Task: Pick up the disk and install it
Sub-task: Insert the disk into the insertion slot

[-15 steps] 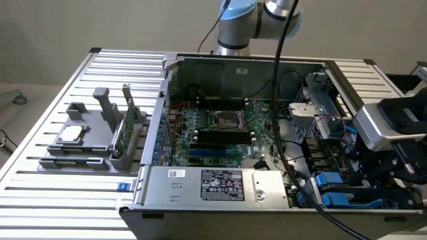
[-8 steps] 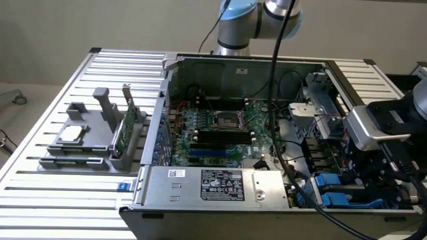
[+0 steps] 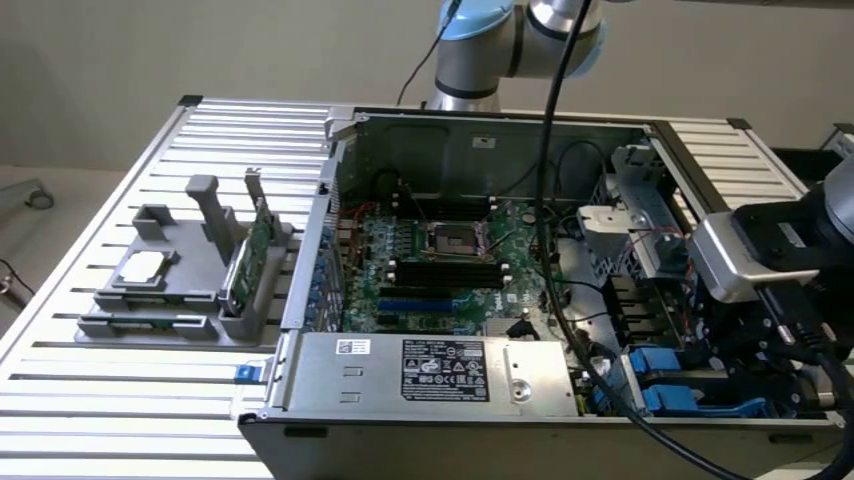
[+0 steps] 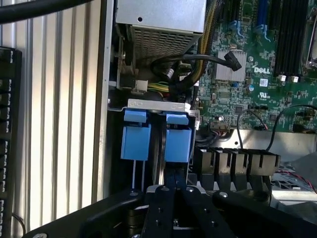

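Observation:
The disk [image 4: 136, 143] sits on edge in the drive bay at the case's front corner, on the exterior view's right. Only its blue carrier rails [image 4: 178, 144] and a thin dark edge between them show. In the exterior view the same blue rails [image 3: 663, 385] lie low in the case, beside the arm's black wrist. My gripper [image 4: 169, 188] hangs directly over the end of the rails, its black fingers [image 4: 157, 198] drawn together. I see nothing between them. In the exterior view the gripper [image 3: 727, 350] reaches down into the bay, its tips hidden by the case.
The open computer case [image 3: 334, 180] lies on a slatted metal table [image 3: 120, 400]. A power supply [image 3: 427, 368] borders the bay, with cable bundles [image 4: 188, 74] and the motherboard [image 3: 441, 250] close by. A grey holder [image 3: 174, 300] on the exterior view's left carries a silver chip [image 3: 144, 265] and a green card [image 3: 254, 255].

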